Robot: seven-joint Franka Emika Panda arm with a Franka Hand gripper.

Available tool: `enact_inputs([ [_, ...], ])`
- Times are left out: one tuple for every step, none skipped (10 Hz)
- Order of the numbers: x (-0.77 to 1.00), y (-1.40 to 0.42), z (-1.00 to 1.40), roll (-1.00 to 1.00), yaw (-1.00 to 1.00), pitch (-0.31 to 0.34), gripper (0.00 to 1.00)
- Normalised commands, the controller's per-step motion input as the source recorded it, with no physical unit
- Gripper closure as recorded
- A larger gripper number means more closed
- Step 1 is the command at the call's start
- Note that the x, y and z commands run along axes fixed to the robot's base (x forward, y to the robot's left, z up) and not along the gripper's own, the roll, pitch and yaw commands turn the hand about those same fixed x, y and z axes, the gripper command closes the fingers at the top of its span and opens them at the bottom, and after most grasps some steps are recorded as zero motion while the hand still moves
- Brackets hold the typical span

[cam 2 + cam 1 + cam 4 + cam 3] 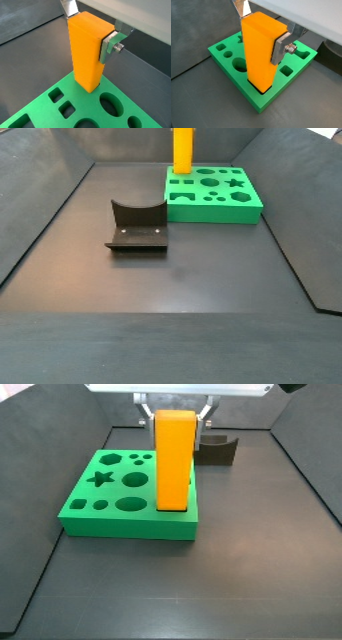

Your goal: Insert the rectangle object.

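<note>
Gripper (263, 31) clamped on upper part of rectangle object (260, 55), block upright, lower end directly below fingers entering rectangular hole of green board (251, 97). Keep vertical, press straight down, release once seated.

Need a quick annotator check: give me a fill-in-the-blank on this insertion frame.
1. The gripper is shut on the ____ rectangular block.
2. The block stands ____ in a hole of the green board.
3. The dark grey holder sits on the floor, ____ the board.

Missing words: orange; upright; against
</note>
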Motion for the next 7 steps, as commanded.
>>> enact_inputs([
  [0.07,-0.22,-0.34,-0.11,-0.17,0.0,1.0],
  [0.21,-0.16,-0.53,-0.04,-0.1,0.0,1.0],
  [0.24,-0.03,-0.71,0.0,-0.02,0.0,1.0],
  [0.07,0.0,-0.73,0.02,0.0,-0.02,1.0],
  [0.06,0.0,-0.5,0.0,0.0,0.0,1.0],
  [0.0,0.0,-0.14,-0.13,0.0,-0.059,1.0],
  [0.0,0.0,-0.09,0.0,0.0,0.0,1.0],
])
